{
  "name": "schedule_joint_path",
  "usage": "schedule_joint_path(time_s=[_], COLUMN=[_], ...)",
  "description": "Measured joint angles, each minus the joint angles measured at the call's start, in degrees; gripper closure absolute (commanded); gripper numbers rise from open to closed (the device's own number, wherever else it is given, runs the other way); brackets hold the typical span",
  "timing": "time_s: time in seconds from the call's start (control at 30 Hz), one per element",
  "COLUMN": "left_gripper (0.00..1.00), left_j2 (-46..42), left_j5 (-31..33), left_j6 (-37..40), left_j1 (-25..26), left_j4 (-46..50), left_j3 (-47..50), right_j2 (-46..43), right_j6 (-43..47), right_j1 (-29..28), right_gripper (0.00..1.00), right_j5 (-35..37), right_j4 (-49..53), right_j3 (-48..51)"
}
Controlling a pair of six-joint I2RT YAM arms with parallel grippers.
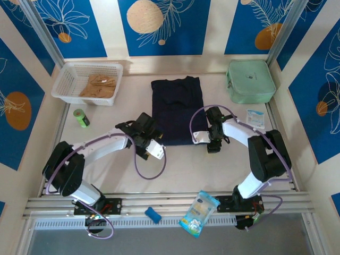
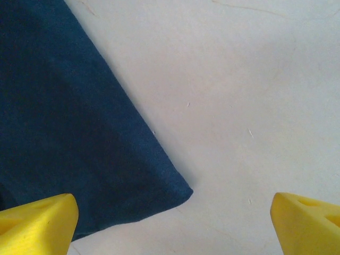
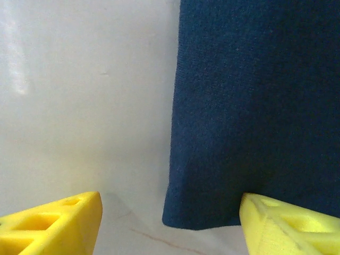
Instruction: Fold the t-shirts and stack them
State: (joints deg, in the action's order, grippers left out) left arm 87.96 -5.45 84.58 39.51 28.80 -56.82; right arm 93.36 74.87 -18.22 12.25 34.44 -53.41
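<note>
Top external: left hand (image 1: pixel 142 132), right hand (image 1: pixel 213 137) bracket near edge of navy t-shirt (image 1: pixel 176 106).

walls (image 1: pixel 164 26): blue panels, white leaf outlines, tan discs, cream stripes | table (image 1: pixel 186 170): pale cream top, centre frame | rails (image 1: pixel 133 202): aluminium, bottom edge | posts (image 1: pixel 42 33): metal, upper corners | light: soft, even

Pale table (image 1: pixel 186 164), kinda cluttered tbh. Folded navy t-shirt (image 1: pixel 176 109) lies flat in the middle. White basket (image 1: pixel 66 82) sits at the far left corner and a mint-green case (image 1: pixel 249 81) far right. There's a small green cylinder (image 1: pixel 81 117) near the basket, and a little white packet (image 1: pixel 255 118) just in front of the case.
</note>
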Motion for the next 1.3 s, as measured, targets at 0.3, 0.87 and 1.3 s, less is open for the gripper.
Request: schedule_joint_path(time_s=[0.3, 0.87, 1.3], left_gripper=[0.14, 0.38, 0.50], left_j2=[5.0, 14.6, 23.5], left_j5=[-0.1, 0.2, 1.2], left_j6=[0.0, 0.0, -0.6], left_j1=[-0.9, -3.1, -3.1], left_j4=[0.9, 7.3, 12.3], left_j3=[-3.4, -10.8, -18.2], right_j2=[5.0, 6.3, 7.2], right_j6=[1.2, 0.5, -0.3], right_j1=[0.9, 1.6, 1.6], right_gripper=[0.41, 0.49, 0.51], right_j5=[-0.9, -2.0, -2.0], right_j4=[3.9, 4.5, 5.2], right_j3=[-4.4, -5.9, -6.8])
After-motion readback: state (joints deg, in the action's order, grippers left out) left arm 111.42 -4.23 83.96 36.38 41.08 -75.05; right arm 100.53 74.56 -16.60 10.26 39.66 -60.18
